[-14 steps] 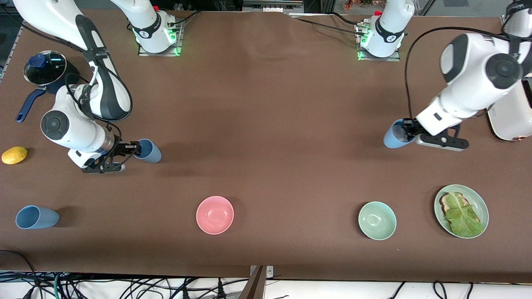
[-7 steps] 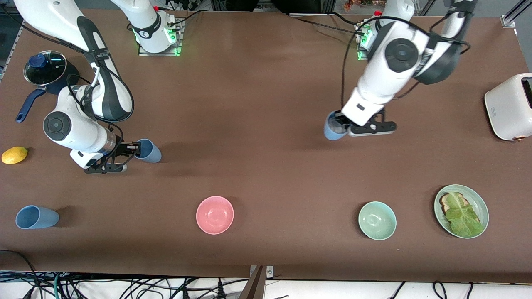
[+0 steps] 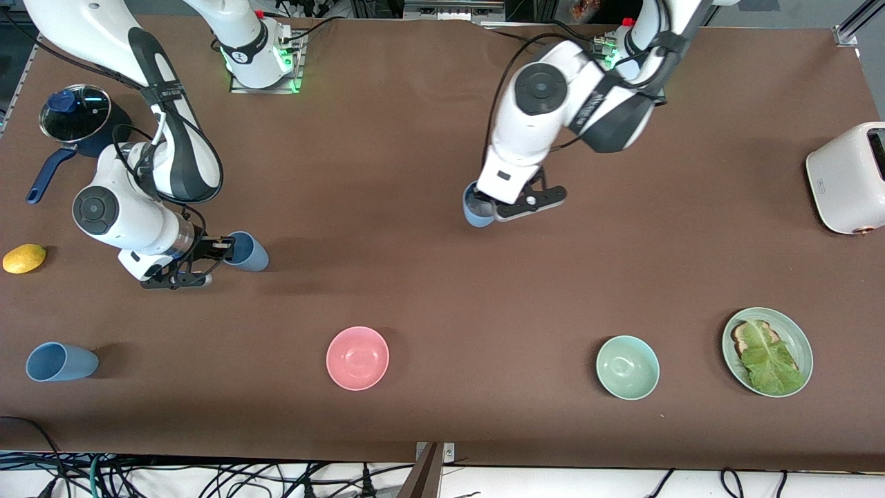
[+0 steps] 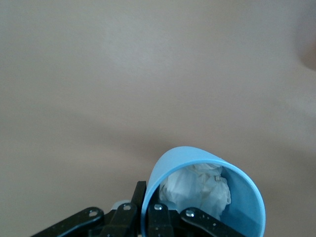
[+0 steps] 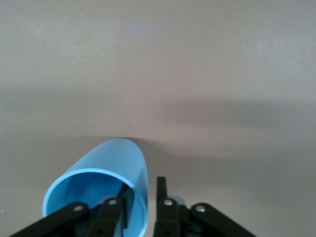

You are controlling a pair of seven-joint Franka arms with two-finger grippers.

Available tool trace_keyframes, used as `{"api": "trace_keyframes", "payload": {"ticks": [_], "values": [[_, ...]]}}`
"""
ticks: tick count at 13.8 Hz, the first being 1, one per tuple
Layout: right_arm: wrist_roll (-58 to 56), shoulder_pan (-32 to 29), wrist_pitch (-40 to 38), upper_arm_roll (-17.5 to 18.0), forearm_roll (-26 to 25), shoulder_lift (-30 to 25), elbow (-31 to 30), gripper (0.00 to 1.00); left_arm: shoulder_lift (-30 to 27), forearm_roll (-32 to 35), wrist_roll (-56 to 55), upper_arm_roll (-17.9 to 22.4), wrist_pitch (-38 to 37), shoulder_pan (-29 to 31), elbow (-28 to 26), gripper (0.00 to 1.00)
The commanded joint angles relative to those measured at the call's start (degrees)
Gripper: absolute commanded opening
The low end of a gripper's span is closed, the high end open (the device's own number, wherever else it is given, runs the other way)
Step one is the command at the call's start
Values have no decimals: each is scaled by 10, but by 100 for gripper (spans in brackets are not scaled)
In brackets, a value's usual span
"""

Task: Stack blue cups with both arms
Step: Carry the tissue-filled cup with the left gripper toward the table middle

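Right tool (image 3: 222, 251) sits low at the desk (image 3: 415, 290) toward the right arm's end, fingers straddling the rim wall of a blue cup (image 3: 247, 251) standing upright. In the right wrist view one finger (image 5: 127, 200) is inside the mouth and the other finger is outside the wall with a gap showing, so the fingers are not pressed onto it; whether they touch the wall is not clear. Third blue cup (image 3: 61, 362) stands upright nearer the front camera, near the desk edge at the right arm's end, well apart from both tools.

Left tool (image 3: 489, 206) is up over the middle of the desk, pinching the rim of another blue cup (image 3: 477, 207), one finger inside the mouth. Left wrist view shows crumpled white paper (image 4: 197, 190) inside that cup. Its base is hidden by the cup wall in the wrist view and partly covered by the wrist in the front view.

Also on the desk: lemon (image 3: 24, 258), navy saucepan (image 3: 75, 119), pink bowl (image 3: 357, 357), green bowl (image 3: 627, 367), plate (image 3: 800, 339) with toast and lettuce, toaster (image 3: 849, 176) cut off at the frame edge.
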Motion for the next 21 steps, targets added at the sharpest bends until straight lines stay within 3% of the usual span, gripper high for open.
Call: {"api": "trace_keyframes", "payload": {"ticks": [1, 6, 13, 21], "values": [[5, -1, 6, 5, 11, -1, -1, 16, 73, 34, -77, 4, -16, -38, 82, 0], [5, -1, 5, 5, 11, 0, 0, 0, 146, 61, -161, 16, -11, -81, 144, 0], [-3, 0, -7, 7, 9, -7, 14, 0, 199, 103, -194, 18, 42, -82, 145, 0], [0, 18, -116, 14, 9, -8, 110, 0, 237, 144, -227, 19, 71, -86, 145, 0]]}}
